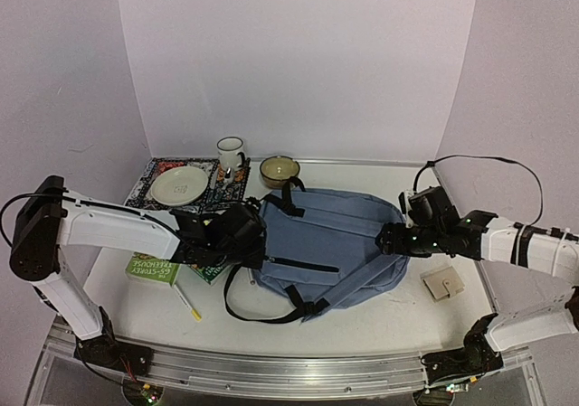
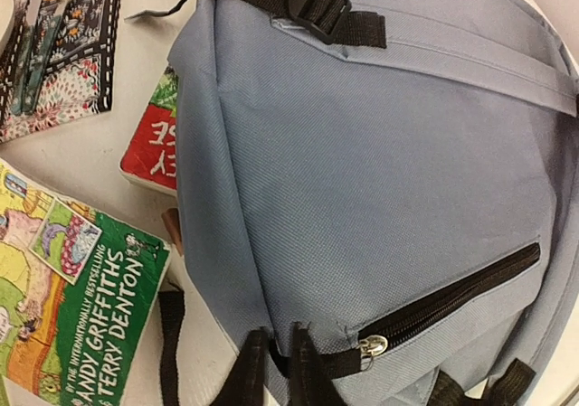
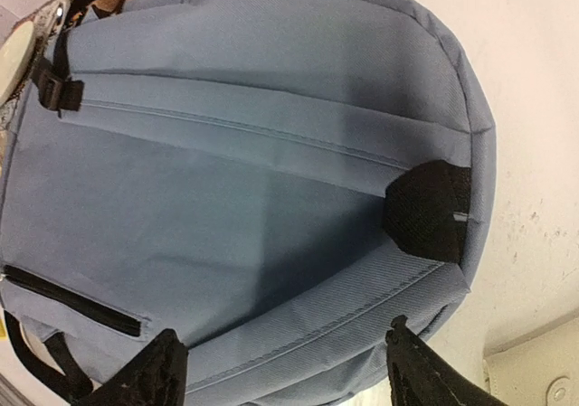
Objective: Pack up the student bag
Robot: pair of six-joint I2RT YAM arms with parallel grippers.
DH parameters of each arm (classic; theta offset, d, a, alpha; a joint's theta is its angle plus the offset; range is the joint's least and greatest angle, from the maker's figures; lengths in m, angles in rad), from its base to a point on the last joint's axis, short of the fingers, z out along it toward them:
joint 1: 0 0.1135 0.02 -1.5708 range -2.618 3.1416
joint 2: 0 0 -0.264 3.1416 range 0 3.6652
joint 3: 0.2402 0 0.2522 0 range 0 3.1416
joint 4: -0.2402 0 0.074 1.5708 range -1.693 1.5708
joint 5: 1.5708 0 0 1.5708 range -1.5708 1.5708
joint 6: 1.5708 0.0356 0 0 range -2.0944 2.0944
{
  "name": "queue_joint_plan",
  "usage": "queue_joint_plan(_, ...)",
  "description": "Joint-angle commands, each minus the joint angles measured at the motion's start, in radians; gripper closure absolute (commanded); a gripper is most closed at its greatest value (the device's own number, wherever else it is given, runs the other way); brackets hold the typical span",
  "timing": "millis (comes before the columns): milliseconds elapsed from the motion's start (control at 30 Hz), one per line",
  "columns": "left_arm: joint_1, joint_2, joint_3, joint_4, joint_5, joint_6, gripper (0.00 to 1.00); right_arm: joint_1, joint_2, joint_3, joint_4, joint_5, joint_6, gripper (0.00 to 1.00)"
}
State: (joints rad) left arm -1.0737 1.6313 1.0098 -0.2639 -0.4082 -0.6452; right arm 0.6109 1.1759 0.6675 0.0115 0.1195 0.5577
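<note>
Nearest the arm bases, a thin yellow-and-white pen (image 1: 187, 301) lay on the white table (image 1: 362, 323), and off to the right sat a small tan square wallet-like pouch (image 1: 442, 284). Just beyond the pen, a green illustrated paperback book (image 1: 149, 269) rested flat, with a red-covered book (image 2: 152, 148) beside it tucked partly under the bag's edge. The large soft grey-blue fabric backpack (image 1: 330, 243) lay flat in the middle of the table, its black straps spilling toward the near edge and its black front-pocket zipper (image 2: 452, 297) done up. The left gripper (image 2: 279, 338) sat at the bag's left side by the silver zipper pull (image 2: 371, 344), its black fingers (image 2: 249, 374) drawn to a narrow gap with the zipper's black pull tab between them. The right gripper (image 3: 282, 334) was at the bag's right side, jaws spread wide with the fabric edge lying between them and nothing clamped. Farther back, a patterned dark placemat (image 1: 149, 175) carried a round cream plate (image 1: 179, 186) and cutlery (image 1: 226, 178); a white enamel mug (image 1: 230, 155) and an olive ceramic bowl (image 1: 279, 171) stood nearest the back wall.
</note>
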Motion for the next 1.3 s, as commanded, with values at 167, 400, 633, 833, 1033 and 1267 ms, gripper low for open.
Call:
queue_joint_plan(167, 0.004, -0.129, 0.018, 0.011, -0.023, 0.296, 0.36, -0.003, -0.02, 0.051, -0.131, -0.073, -0.068, 0.09)
queue_joint_plan(400, -0.002, 0.006, 0.17, -0.089, 0.066, 0.574, 0.2, 0.01, 0.035, 0.079, -0.123, -0.108, -0.075, 0.02)
queue_joint_plan(633, -0.052, 0.158, 0.279, -0.157, 0.002, 0.759, 0.13, 0.02, 0.042, 0.084, -0.111, -0.112, -0.054, 0.02)
queue_joint_plan(833, -0.062, 0.231, 0.334, -0.185, -0.068, 0.807, 0.12, 0.026, 0.05, 0.078, -0.108, -0.11, -0.048, 0.02)
queue_joint_plan(1033, -0.067, 0.284, 0.358, -0.188, -0.138, 0.827, 0.13, 0.027, 0.057, 0.073, -0.103, -0.105, -0.046, 0.02)
queue_joint_plan(1267, -0.068, 0.332, 0.407, -0.185, -0.22, 0.774, 0.18, 0.05, 0.107, 0.085, -0.062, -0.142, -0.06, 0.02)
